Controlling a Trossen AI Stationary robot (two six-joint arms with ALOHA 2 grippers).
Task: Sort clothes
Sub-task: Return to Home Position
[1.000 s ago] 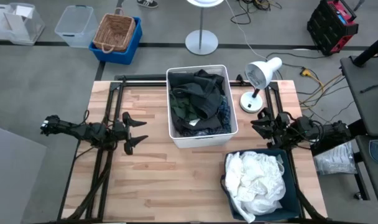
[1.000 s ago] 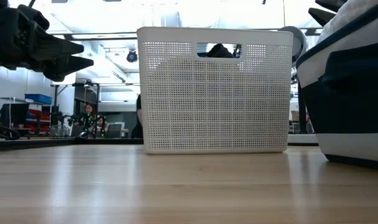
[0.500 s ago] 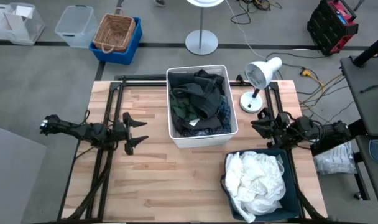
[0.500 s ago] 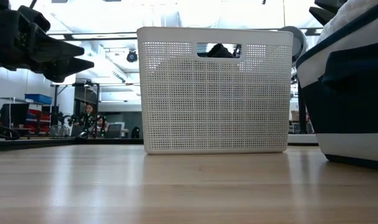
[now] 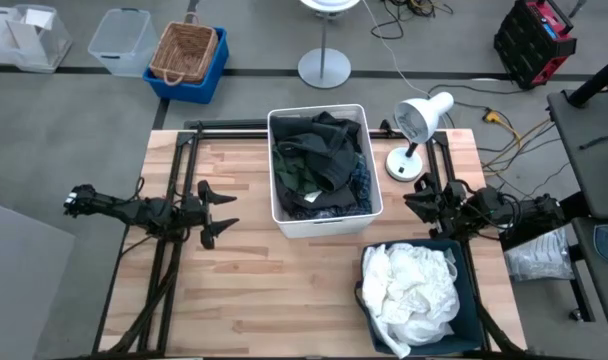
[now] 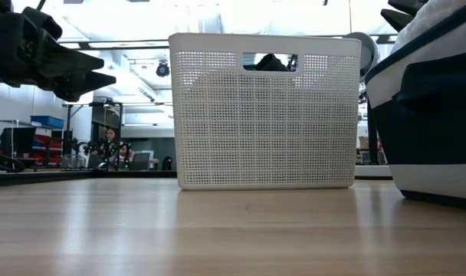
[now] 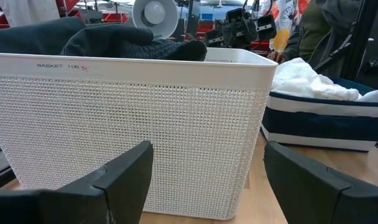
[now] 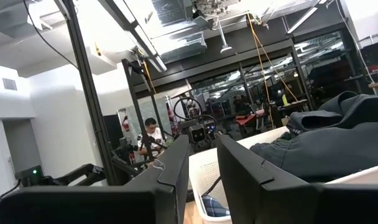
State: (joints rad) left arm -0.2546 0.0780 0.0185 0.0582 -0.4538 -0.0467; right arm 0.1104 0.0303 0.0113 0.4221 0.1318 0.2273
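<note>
While left gripper gapes wide and right gripper narrow, dark clothes heap lengthwise along the bin.

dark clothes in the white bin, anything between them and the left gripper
Only the side wall of the white bin. The left gripper, open and empty, faces it; the dark clothes lie behind it, heaped above the rim. The right gripper waits beyond the bin.
</note>
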